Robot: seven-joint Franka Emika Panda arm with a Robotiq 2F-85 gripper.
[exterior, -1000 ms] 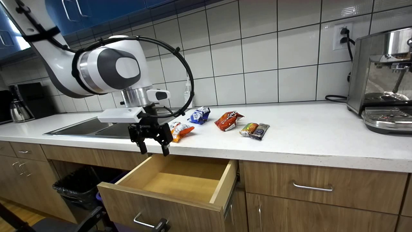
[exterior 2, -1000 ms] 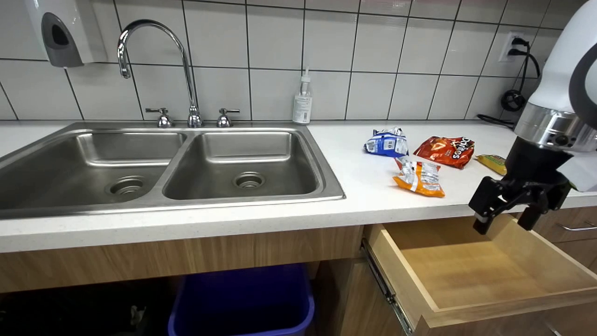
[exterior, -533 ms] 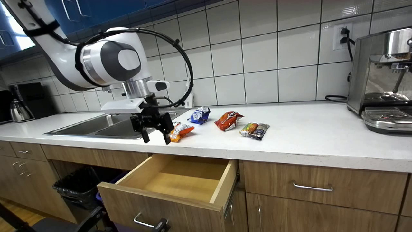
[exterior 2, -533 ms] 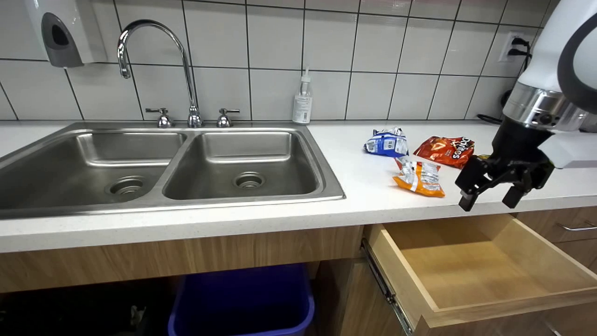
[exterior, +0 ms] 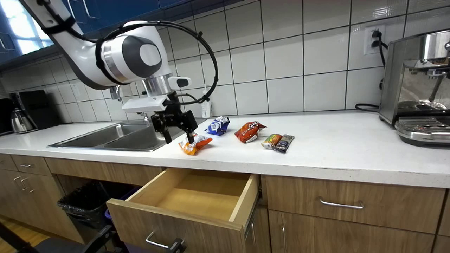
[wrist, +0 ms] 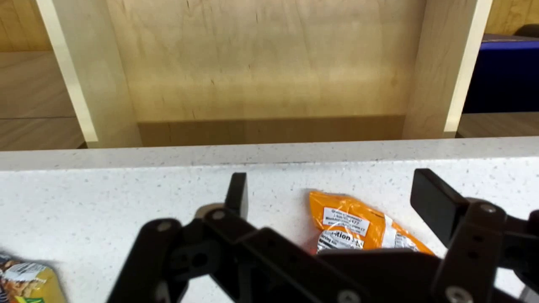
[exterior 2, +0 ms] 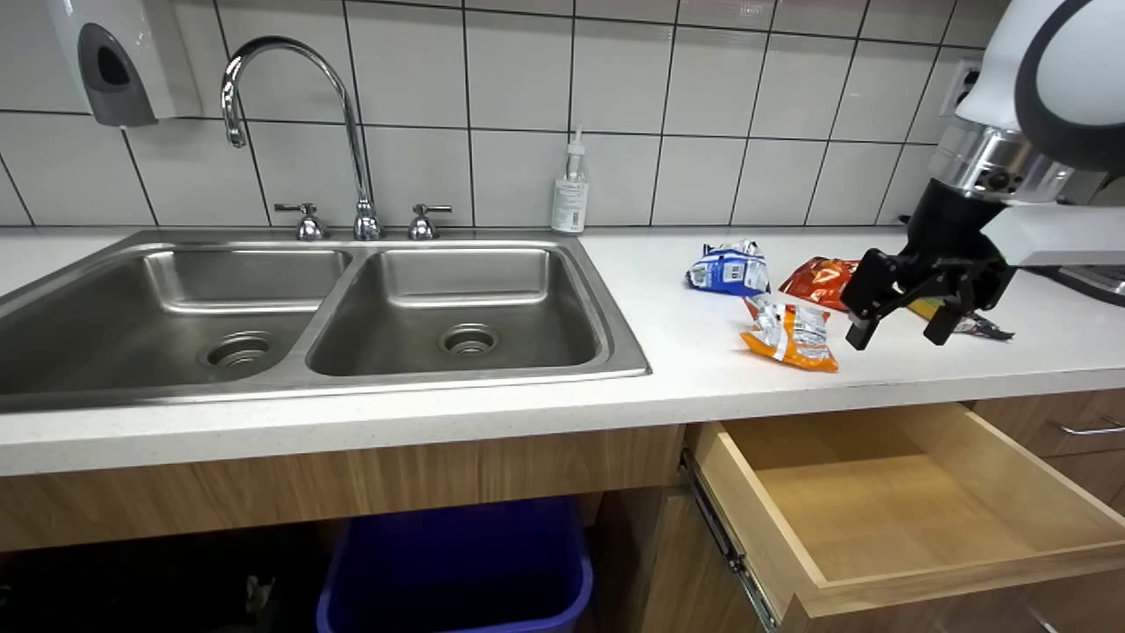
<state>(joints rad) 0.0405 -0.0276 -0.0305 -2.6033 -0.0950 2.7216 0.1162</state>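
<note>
Orange snack bag (exterior 2: pixel 791 338), crinkled and patched with white, lies near the wide-spread, empty gripper (exterior 2: pixel 899 339)

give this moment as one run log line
black two-finger gripper: open, holding nothing | nearest: orange-and-white foil snack bag, on white speckled countertop | light wooden drawer: pulled out

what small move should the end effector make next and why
Probably ease down toward the orange bag, shifting sideways to centre it: the end effector hangs open and empty above the counter, and the wrist view shows the bag framed off-centre between its fingers.
</note>
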